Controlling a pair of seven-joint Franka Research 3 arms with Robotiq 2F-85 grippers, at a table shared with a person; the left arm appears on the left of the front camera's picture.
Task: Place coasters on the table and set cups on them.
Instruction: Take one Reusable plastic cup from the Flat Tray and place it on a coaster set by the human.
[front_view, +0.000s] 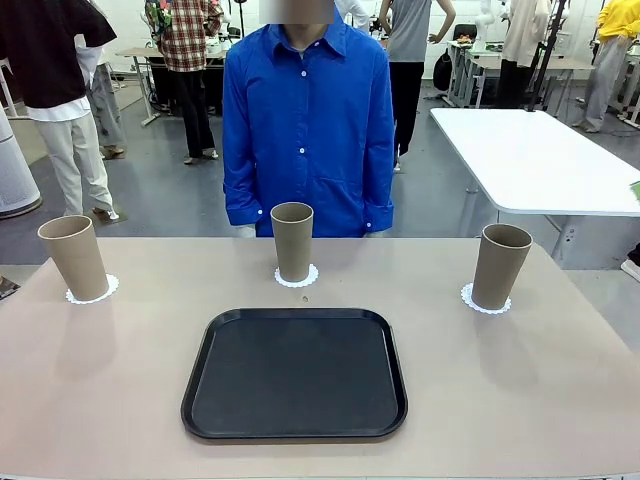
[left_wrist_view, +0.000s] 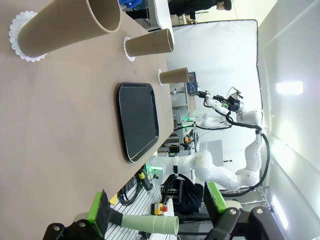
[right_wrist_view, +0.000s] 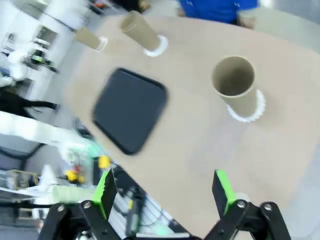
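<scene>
1. Tan cardboard-coloured cups are standing upright on the beige worktop (front_view: 120, 400), three in all, and I am seeing each one sitting on its own white lacy coaster.
2. I am reading the left cup (front_view: 74, 257) on its coaster (front_view: 92, 292) near the worktop's left edge, the middle cup (front_view: 292, 240) on its coaster (front_view: 297, 277) just in front of the person in the blue shirt (front_view: 306, 125), and the right cup (front_view: 500, 265) on its coaster (front_view: 484, 299) toward the right side.
3. I am noting the black tray (front_view: 295, 375) lying flat in the near middle, apart from all three cups, with nothing on it.
4. I am watching the left hand (left_wrist_view: 157, 207) hanging off the worktop's edge with its green-padded fingers (left_wrist_view: 100, 207) spread wide and nothing between them.
5. I am seeing the right hand (right_wrist_view: 165, 192) hovering high above the worktop, its fingers (right_wrist_view: 106, 192) likewise wide apart and carrying nothing, though that view is blurring.
</scene>
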